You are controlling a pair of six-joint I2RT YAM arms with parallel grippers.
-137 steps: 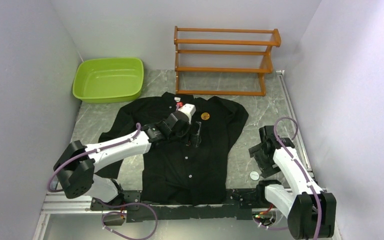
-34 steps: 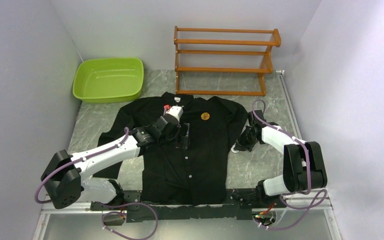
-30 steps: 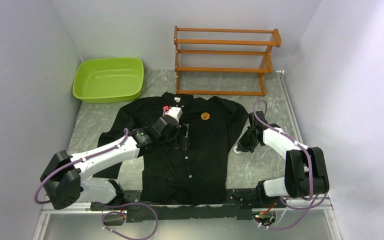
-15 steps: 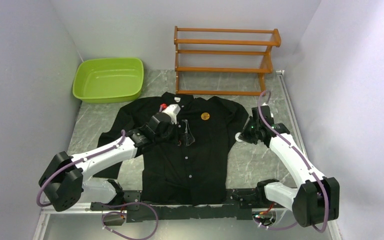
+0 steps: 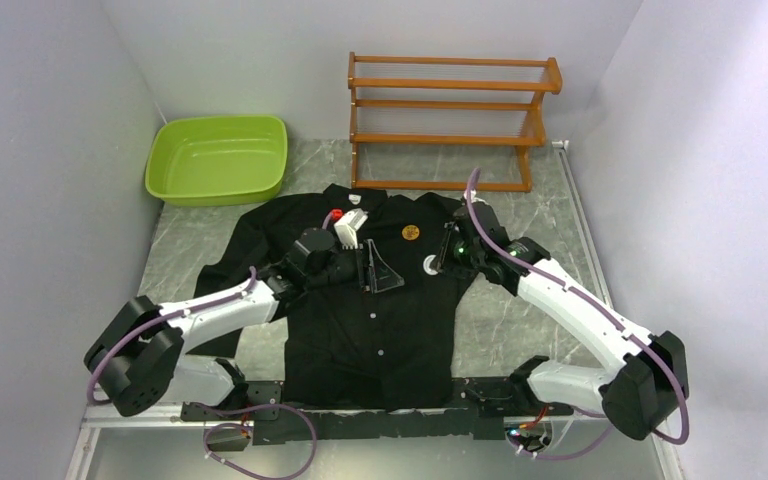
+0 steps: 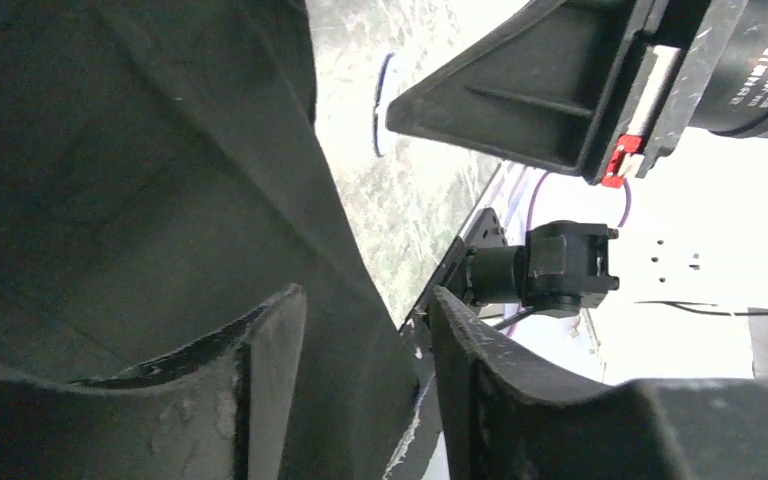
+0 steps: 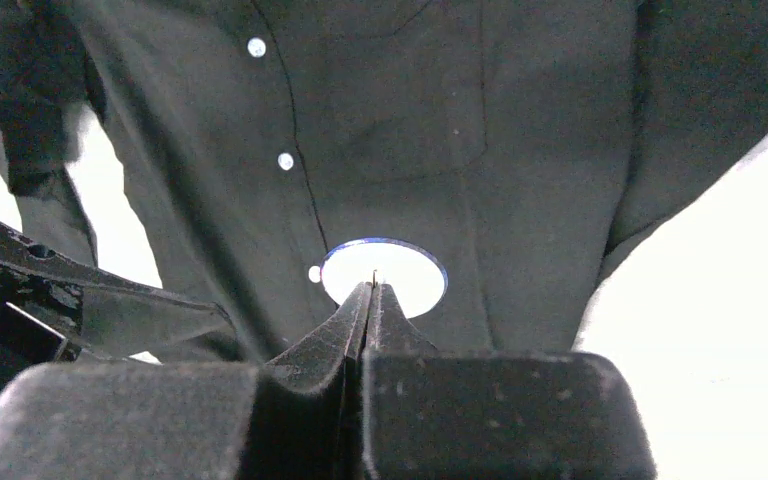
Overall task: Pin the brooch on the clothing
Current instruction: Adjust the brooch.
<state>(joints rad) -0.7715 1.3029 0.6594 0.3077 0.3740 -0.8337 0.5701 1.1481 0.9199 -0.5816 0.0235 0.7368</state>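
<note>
Here, the right claw is seen pressed fully shut, and a thin pin on a white disc with a blue rim is pinched between its tips. The disc is held over the chest of the clothing, clear of the cloth.

The left claw is set at the button line. Its jaws are partly apart, and nothing is held between them. The black cloth is left well below, so no clamping is shown.

The brooch, small, round and orange, is laid flat on the clothing below the collar, just to the right of the button line as seen from above. It is found between the two claws and a little farther from the arm bases than either. It is near the held disc but apart from it, and it is touched by neither claw.

The clothing is spread front up on the grey marbled bench, with its collar turned away from the arm bases and its sleeves angled outward. Beyond the collar, a green basin is placed at the far left, and a wooden rack is stood against the back wall.
</note>
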